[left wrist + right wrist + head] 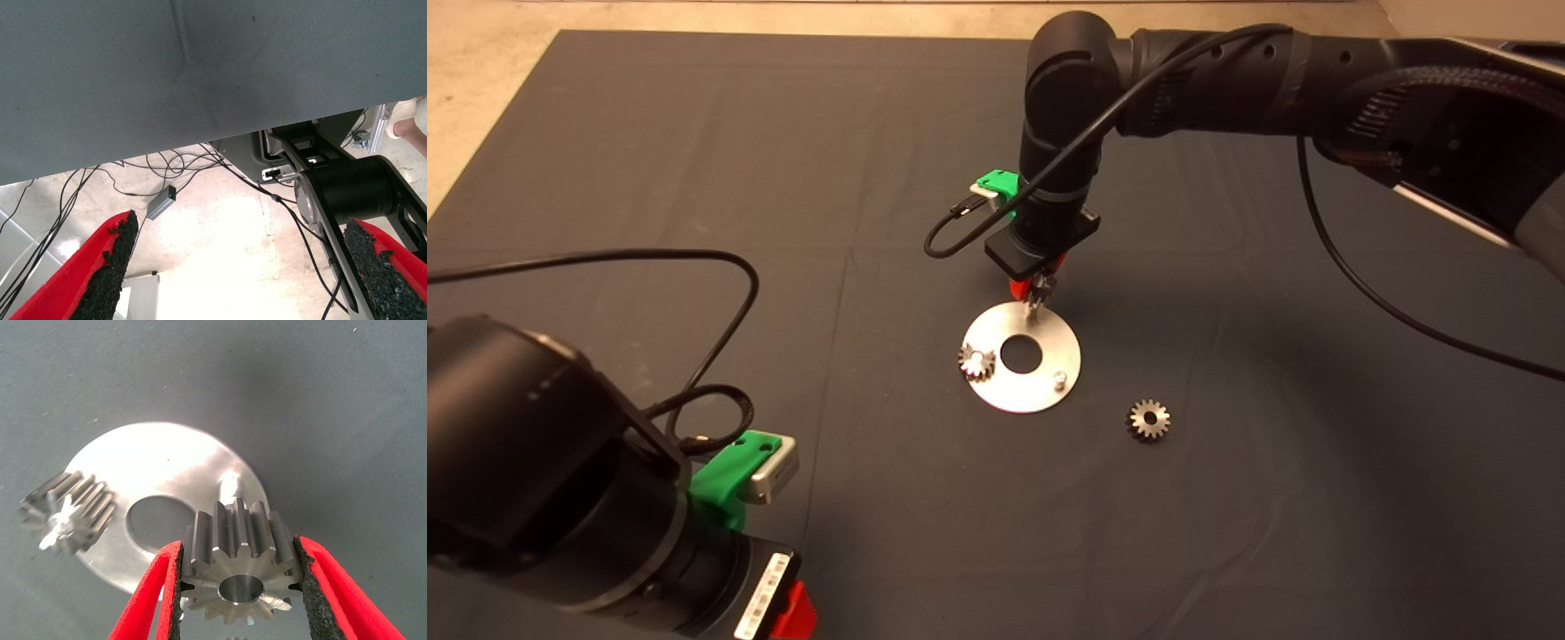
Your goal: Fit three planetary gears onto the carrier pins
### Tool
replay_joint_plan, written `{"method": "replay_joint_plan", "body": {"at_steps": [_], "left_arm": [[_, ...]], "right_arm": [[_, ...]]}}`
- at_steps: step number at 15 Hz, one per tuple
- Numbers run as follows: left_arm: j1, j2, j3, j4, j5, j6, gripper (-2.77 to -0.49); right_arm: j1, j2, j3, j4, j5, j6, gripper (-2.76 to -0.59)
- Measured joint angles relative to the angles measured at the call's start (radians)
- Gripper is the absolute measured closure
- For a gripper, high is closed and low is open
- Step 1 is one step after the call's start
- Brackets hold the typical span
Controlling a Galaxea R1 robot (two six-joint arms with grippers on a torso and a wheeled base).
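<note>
The round silver carrier disc (1021,382) lies mid-mat with a large centre hole. One planetary gear (976,362) sits on its left pin. A bare pin (1059,380) stands at its right front. My right gripper (1037,295) hangs over the disc's far edge, shut on a second gear (240,563), held just above the disc (167,467) near a pin (230,482). The mounted gear shows there too (67,510). A third gear (1149,419) lies loose on the mat right of the disc. My left gripper (233,267) is parked at the lower left, open and empty.
The dark mat (694,178) covers the table. A black cable (649,258) loops over the mat at the left. Past the mat's edge the left wrist view shows floor cables (167,167) and a person's leg (410,120).
</note>
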State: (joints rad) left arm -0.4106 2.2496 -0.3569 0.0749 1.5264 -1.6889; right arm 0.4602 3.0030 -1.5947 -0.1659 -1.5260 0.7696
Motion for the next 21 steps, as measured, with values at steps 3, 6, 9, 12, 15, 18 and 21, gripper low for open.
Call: {"method": "replay_joint_plan", "body": {"at_steps": [3, 6, 9, 12, 15, 18, 21], "left_arm": [[0.000, 0.000, 0.000, 0.000, 0.000, 0.000, -2.19], [0.000, 0.000, 0.002, 0.000, -0.001, 0.000, -2.19], [0.000, 0.000, 0.003, 0.000, 0.000, 0.000, -2.19], [0.000, 0.000, 0.004, 0.000, 0.000, 0.000, -2.19], [0.000, 0.000, 0.004, 0.000, 0.000, 0.000, -2.19], [0.000, 0.000, 0.004, 0.000, 0.000, 0.000, -2.19], [0.000, 0.000, 0.004, 0.000, 0.000, 0.000, -2.19]], "right_arm": [[-0.012, 0.000, 0.000, -0.034, 0.000, -0.003, -1.00], [-0.020, 0.000, 0.000, -0.045, 0.000, -0.003, -1.00], [-0.020, 0.000, 0.000, -0.051, 0.000, -0.007, -1.00], [-0.026, 0.000, -0.007, -0.051, 0.001, -0.021, -1.00], [-0.042, 0.000, -0.023, -0.052, 0.000, -0.030, -1.00], [-0.045, 0.000, -0.026, -0.052, 0.000, -0.036, -1.00], [-0.045, 0.000, -0.026, -0.052, 0.000, -0.037, -1.00]]}}
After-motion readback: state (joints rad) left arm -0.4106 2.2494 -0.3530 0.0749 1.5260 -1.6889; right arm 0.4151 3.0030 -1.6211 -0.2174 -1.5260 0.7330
